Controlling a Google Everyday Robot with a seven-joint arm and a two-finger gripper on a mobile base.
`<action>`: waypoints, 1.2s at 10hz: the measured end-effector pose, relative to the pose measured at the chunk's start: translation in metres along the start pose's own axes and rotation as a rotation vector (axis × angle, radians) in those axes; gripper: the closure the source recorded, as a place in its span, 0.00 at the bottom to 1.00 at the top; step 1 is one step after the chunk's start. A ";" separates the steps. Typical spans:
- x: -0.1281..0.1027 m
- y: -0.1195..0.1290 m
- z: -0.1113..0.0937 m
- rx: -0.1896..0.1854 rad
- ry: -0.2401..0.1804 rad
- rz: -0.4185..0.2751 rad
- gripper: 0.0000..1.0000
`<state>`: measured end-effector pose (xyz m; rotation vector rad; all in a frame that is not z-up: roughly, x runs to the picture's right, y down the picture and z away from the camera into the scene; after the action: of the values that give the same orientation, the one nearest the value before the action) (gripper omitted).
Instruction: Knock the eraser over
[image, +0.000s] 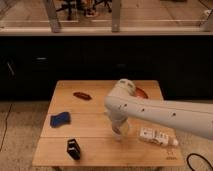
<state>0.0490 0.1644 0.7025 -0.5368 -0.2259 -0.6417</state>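
The eraser (74, 149) is a small black block standing near the front left edge of the wooden table (95, 107). My white arm (160, 112) reaches in from the right across the table. My gripper (119, 131) hangs below the arm's elbow end over the front middle of the table, to the right of the eraser and apart from it.
A flat blue wavy-edged pad (60, 119) lies on the table's left. A dark red-brown object (82, 95) lies at the back. A red item (140, 92) peeks out behind the arm. A white packet (156, 136) lies at the front right.
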 end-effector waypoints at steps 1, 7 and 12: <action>-0.002 0.000 0.000 0.002 -0.003 -0.007 0.20; -0.012 0.008 0.005 0.010 -0.021 -0.045 0.41; -0.021 0.006 0.007 0.023 -0.037 -0.079 0.62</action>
<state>0.0362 0.1827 0.6979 -0.5205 -0.2902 -0.7051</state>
